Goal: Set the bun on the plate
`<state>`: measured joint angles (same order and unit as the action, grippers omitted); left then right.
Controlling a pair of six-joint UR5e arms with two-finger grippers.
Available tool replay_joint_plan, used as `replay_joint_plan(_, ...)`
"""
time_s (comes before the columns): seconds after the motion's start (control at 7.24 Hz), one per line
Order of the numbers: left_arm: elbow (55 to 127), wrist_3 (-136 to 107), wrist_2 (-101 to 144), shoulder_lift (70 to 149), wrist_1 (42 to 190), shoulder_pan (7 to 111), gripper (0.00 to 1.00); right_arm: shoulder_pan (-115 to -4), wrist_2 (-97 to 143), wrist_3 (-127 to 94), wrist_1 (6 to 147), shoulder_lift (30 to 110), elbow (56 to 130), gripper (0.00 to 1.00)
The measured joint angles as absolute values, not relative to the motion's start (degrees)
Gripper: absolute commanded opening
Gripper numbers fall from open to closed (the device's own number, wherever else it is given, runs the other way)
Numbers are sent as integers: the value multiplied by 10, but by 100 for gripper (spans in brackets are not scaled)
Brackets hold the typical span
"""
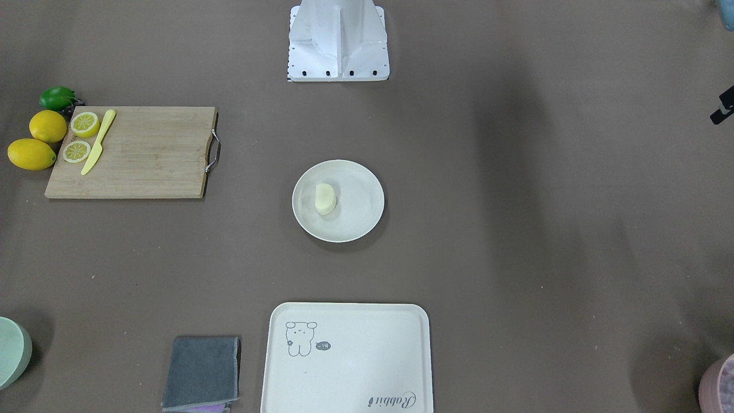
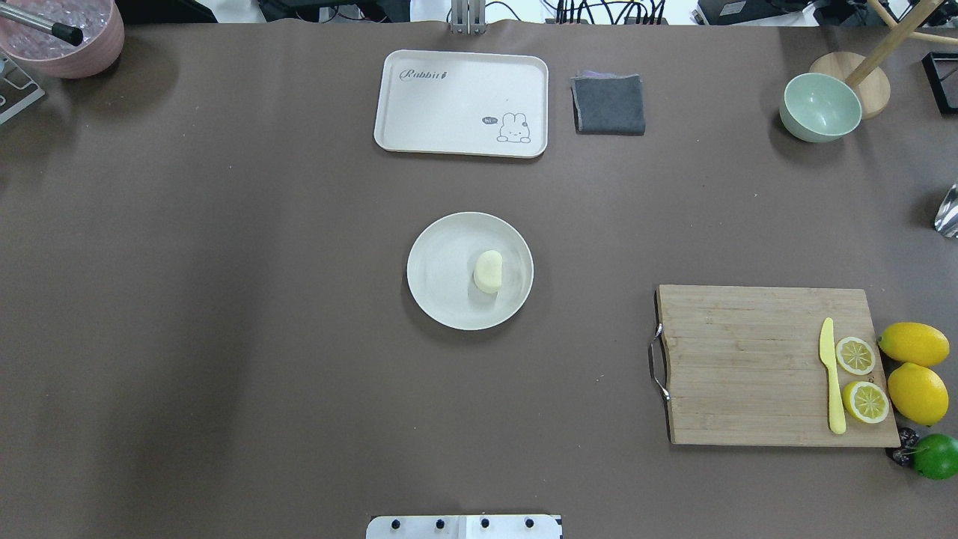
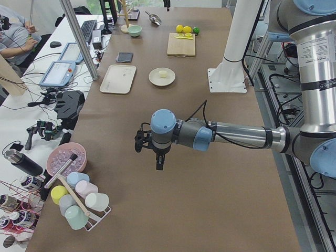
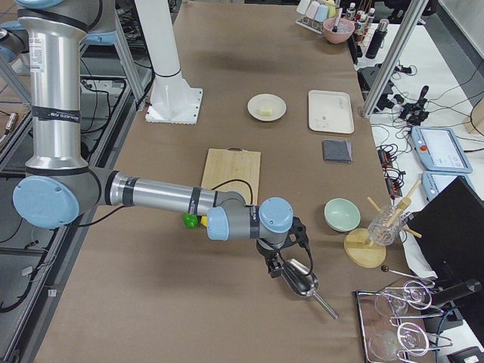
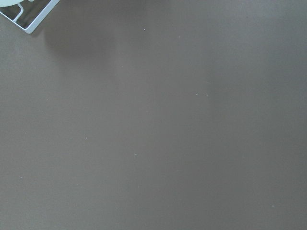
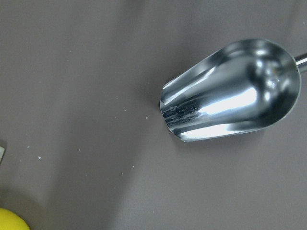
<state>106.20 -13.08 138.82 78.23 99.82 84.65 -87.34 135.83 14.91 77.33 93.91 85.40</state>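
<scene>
The pale cream bun [image 1: 325, 198] [image 2: 488, 271] lies on the round off-white plate [image 1: 367, 178] [image 2: 441, 247] at the table's middle, slightly off its centre. Nothing is touching it. Only the side views show the grippers clearly. My left gripper [image 3: 159, 160] hangs over bare brown table far from the plate, near the cup rack end. Over at the opposite end, my right gripper [image 4: 272, 266] hovers above a metal scoop [image 6: 230, 91]. I cannot tell whether either one is open or shut. Neither wrist view shows any fingers.
A cream tray [image 2: 419, 112] with a drawing and a grey cloth [image 2: 608, 103] lie beyond the plate. A wooden cutting board [image 2: 748, 367] bears a yellow knife [image 2: 831, 382] and lemon slices, with whole lemons [image 2: 917, 389] beside it. A green bowl [image 2: 819, 108] and a pink bowl [image 2: 67, 37] stand at the far corners.
</scene>
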Motion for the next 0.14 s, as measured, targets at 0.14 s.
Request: replay_joint_plan(0.14, 1060, -129, 1385, 784, 997, 847, 98, -881, 1364, 149, 767, 944, 854, 100)
